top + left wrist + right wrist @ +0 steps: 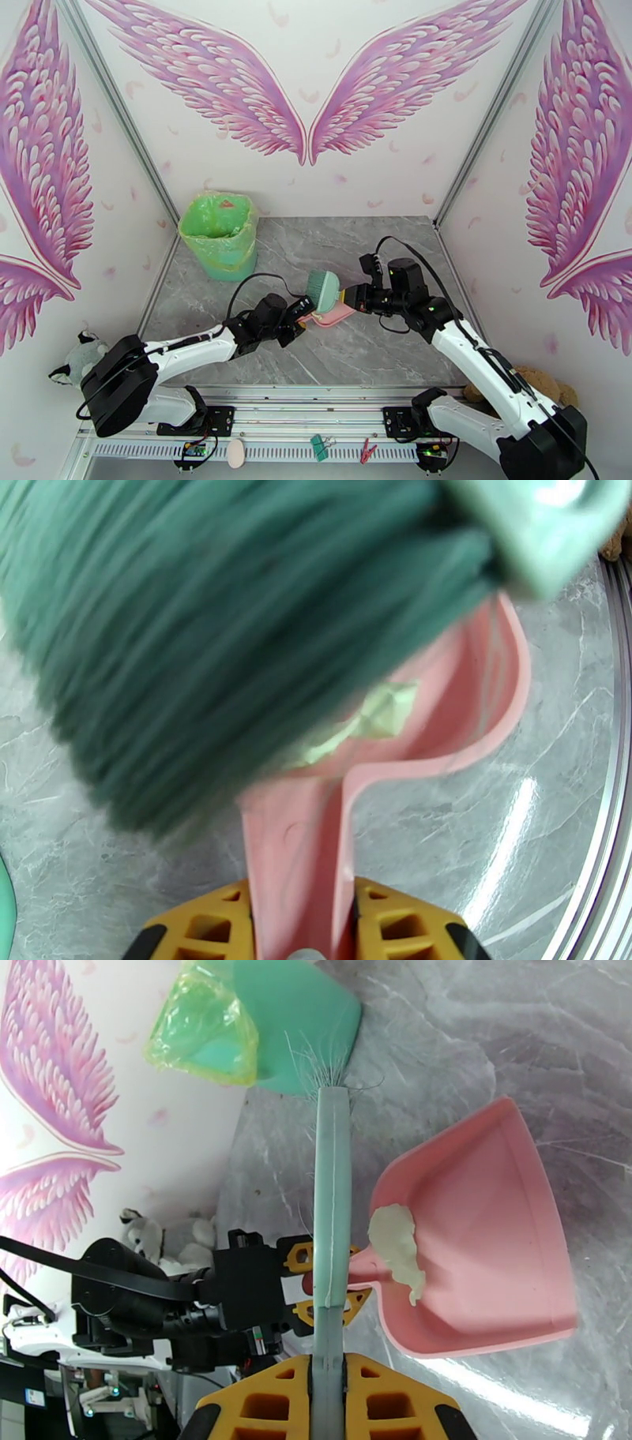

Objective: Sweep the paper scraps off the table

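Note:
My left gripper (306,316) (296,926) is shut on the handle of the pink dustpan (338,316) (494,693) (498,1228), which is held above the grey marble table (379,355). A pale mint green paper scrap (383,713) (399,1248) lies inside the pan near its handle end. My right gripper (353,298) (328,1390) is shut on the handle of the teal-green brush (322,288) (332,1197). The blurred brush bristles (229,630) hang just over the pan and hide part of it. From the right wrist, the left gripper (320,1280) shows behind the brush handle.
A green bin (220,233) (261,1023) with a green liner stands at the table's far left corner. Winged walls close in three sides. The aluminium edge (612,796) runs along the near side. Stuffed toys (75,359) sit off the table by the arm bases.

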Action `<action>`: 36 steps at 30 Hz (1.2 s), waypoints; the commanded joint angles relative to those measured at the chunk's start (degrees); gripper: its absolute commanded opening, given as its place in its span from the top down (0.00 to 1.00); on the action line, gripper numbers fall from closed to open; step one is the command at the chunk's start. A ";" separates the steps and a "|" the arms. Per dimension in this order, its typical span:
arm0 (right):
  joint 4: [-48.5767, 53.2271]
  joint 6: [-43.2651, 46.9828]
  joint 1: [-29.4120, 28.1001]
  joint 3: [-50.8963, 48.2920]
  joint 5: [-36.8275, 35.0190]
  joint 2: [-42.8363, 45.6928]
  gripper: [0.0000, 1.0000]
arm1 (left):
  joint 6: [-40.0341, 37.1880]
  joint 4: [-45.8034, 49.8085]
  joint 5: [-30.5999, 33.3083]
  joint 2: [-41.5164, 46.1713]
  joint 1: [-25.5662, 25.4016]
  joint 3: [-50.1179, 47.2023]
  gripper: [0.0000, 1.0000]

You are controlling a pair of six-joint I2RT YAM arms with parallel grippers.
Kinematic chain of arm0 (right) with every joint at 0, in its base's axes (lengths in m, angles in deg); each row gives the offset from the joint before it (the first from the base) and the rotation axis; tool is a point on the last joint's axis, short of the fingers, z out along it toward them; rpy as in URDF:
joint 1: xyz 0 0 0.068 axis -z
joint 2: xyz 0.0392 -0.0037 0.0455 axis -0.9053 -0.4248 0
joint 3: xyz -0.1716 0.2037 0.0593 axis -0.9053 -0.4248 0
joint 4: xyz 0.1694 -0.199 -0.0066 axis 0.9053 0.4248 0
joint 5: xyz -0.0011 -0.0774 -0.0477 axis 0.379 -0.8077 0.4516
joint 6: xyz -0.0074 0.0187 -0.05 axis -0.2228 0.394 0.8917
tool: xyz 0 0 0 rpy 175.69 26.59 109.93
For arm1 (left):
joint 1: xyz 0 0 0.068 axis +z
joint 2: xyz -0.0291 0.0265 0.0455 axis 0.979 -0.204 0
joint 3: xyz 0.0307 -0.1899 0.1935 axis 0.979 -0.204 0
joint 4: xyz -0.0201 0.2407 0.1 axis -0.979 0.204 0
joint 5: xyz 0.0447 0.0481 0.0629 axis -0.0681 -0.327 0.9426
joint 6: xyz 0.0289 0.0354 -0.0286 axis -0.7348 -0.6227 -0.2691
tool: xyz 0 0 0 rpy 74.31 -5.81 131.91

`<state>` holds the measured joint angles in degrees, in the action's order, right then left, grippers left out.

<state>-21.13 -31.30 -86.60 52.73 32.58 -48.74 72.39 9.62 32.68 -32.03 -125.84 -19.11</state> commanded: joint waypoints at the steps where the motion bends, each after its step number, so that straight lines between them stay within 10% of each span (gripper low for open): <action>1: 0.15 2.09 0.25 -0.91 -0.94 -0.51 1.00 | -0.43 -1.06 -1.09 0.89 0.33 0.00 1.00; 17: 13.12 11.79 0.37 0.76 -22.47 2.45 1.00 | -0.07 -0.47 -1.47 -1.68 0.42 1.97 1.00; 36: 20.09 15.05 1.16 10.77 -26.13 13.46 1.00 | -1.52 8.35 4.86 0.52 0.74 6.65 1.00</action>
<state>-3.36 -17.75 -85.94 61.32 9.50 -36.78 71.06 15.78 36.33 -34.09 -125.47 -15.53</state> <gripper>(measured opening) 0.129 0.279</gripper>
